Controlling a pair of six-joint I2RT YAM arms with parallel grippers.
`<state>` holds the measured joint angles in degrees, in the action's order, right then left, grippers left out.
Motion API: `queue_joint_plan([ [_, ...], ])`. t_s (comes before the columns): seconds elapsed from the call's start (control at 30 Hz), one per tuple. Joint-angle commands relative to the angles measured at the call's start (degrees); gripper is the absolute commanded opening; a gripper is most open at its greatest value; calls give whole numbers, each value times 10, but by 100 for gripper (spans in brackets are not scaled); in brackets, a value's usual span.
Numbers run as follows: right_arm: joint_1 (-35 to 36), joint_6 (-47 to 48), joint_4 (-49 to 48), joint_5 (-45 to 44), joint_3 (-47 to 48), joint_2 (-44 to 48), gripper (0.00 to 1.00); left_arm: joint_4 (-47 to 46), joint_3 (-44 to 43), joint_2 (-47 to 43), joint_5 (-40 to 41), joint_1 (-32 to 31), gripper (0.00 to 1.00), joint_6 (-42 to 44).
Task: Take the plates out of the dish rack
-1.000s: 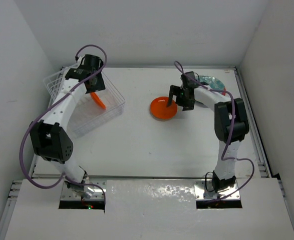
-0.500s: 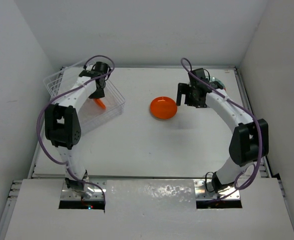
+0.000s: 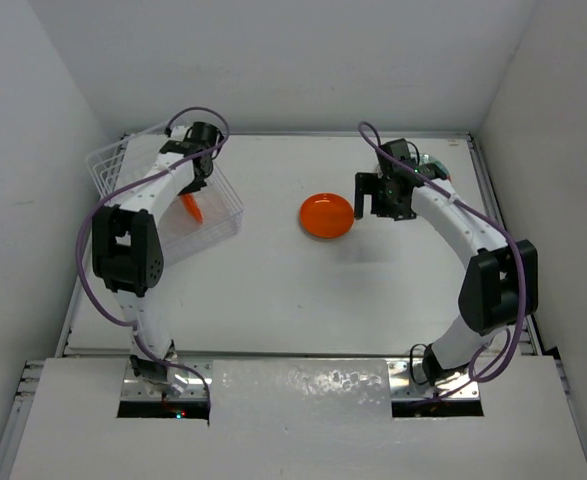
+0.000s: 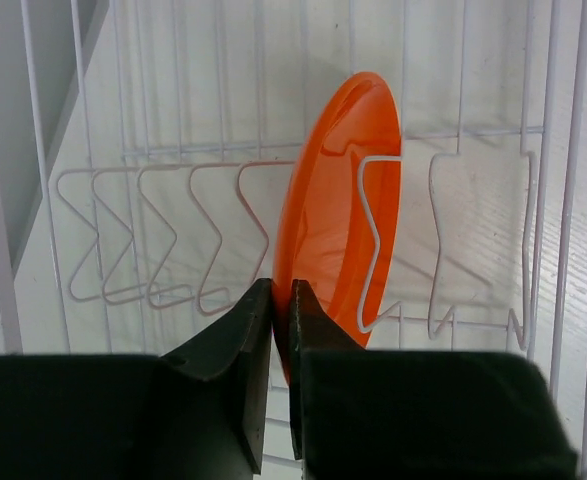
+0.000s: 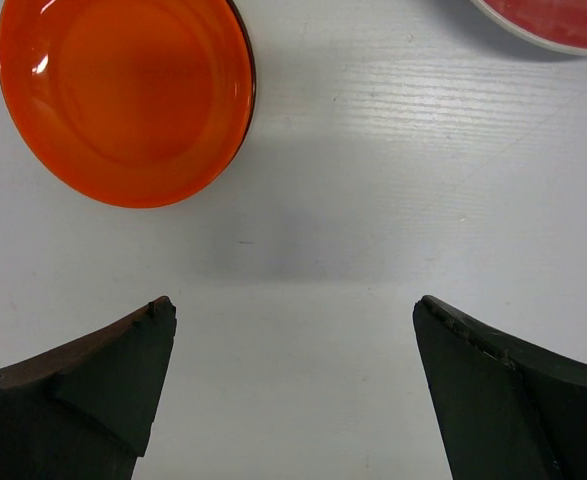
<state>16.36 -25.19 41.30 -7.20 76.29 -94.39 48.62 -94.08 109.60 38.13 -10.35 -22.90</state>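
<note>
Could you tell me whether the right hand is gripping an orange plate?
No, the right hand is open and the orange plate lies flat clear of it.

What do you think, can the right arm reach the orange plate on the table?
Probably yes: the right gripper hangs open right beside the orange plate, with nothing between them.

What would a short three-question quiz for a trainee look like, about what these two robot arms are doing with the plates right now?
1. True or false: the right gripper is open and holds nothing.
2. The racked plate in the dish rack is: A) lying flat, B) standing on edge, C) broken in two.
3. Fill in: the left gripper is shut on the racked plate's ____.
Key: 1 true; 2 B; 3 rim.
</note>
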Motion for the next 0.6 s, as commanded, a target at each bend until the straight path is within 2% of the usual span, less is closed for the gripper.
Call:
queue_joint_plan([
  [0.0, 2, 17, 8, 2, 19, 11, 99, 2, -34, -27, -2, 0, 1, 4],
  [0.27, 1, 22, -3, 70, 42, -5, 99, 81, -146, -12, 18, -5, 0, 26],
  [0.37, 0, 28, -26, 171, 58, -14, 99, 95, -186, -21, 20, -8, 0, 35],
  [0.43, 0, 22, -68, 269, 61, -15, 99, 112, -221, -28, 13, -10, 0, 36],
  [0.53, 0, -55, -203, 410, 39, -7, 99, 126, -253, -56, -54, -13, 0, 36],
  [0.57, 0, -124, -252, 434, 31, -4, 99, 106, -249, -70, -96, -13, 0, 37],
])
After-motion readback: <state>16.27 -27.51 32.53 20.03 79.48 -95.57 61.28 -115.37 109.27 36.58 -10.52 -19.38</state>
